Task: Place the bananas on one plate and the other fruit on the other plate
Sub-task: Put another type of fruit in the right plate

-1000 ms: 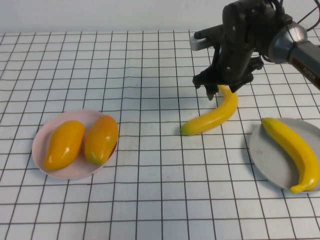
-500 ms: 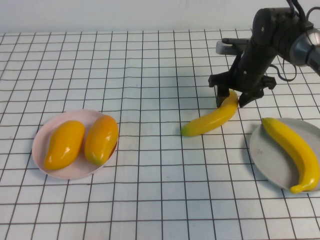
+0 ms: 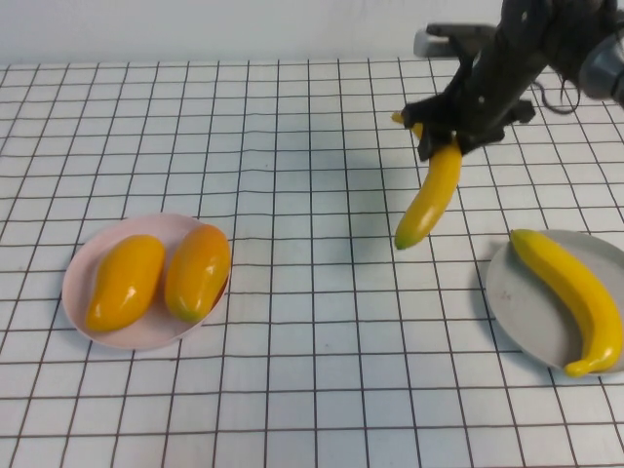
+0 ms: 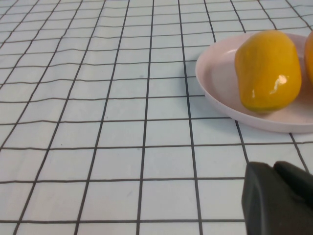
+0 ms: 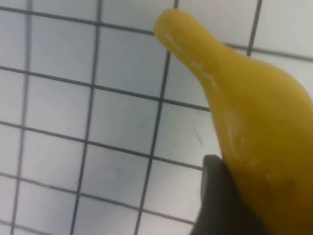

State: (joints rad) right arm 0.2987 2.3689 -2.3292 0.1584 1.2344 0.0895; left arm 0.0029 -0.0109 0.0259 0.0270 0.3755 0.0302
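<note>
The right gripper (image 3: 439, 139) is clamped on the stem end of one banana (image 3: 429, 195), which hangs tilted above the gridded table (image 3: 292, 127), its greenish tip pointing down and clear of the surface. The second banana (image 3: 570, 297) lies on the grey plate (image 3: 507, 302) at the right edge. Both mango-like fruits (image 3: 161, 276) rest side by side on the pink plate (image 3: 88, 258) at the left.

The step in hand is judged to be the carry to the grey plate. The held banana is gripped near one end, so swing is to be expected; slow, level travel is advised. The free tip should be kept above the plate rim, and the bare left part of the plate should be targeted so that the resting banana is not struck. Release is best made low.

The left gripper (image 4: 279, 198) is parked low over the table just beside the pink plate; its fingers are shut.

No brand, label or writing is visible.
</note>
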